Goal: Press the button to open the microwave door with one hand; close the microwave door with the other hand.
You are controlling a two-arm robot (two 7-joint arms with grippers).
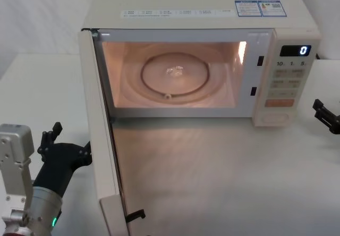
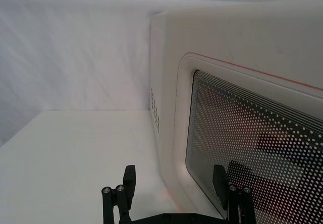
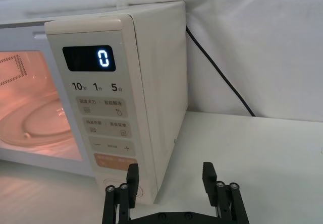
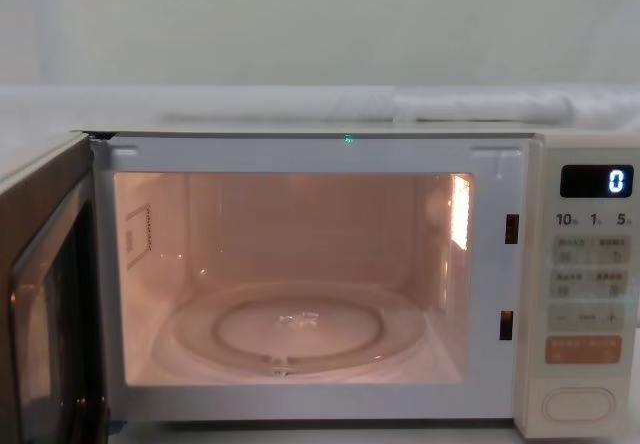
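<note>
The door [image 1: 103, 140] stands wide open, swung out on its left hinge toward the robot, its edge running down the head view from the microwave's [image 1: 212, 7] top corner to the lower frame. Inside, the cavity glows orange and the glass turntable [image 1: 174, 76] sits bare under the lamp.

The left end effector [image 1: 50, 140] is just outside the door, on its outer face side, low at the left of the head view. In the left wrist view its 2 fingers [image 2: 130, 179] are spread wide, 1 of them over the dotted window [image 2: 252, 148], the other off to the left, over the white bench. Whether they touch the door, I cannot tell. They hold nothing.

Over on the right, the right end effector [image 1: 326, 116] hangs off the panel's [image 1: 284, 82] right side, clear of it, above the bench [image 1: 212, 183]. The right wrist view shows its fingers [image 3: 132, 176] also wide apart and empty, near the microwave's lower front corner.

The button [image 4: 578, 404] sits at the foot of the panel, below the orange key [image 4: 582, 349], untouched. The display [image 1: 295, 50] reads 0. A black cord [image 3: 222, 72] trails down behind the microwave's right side.
</note>
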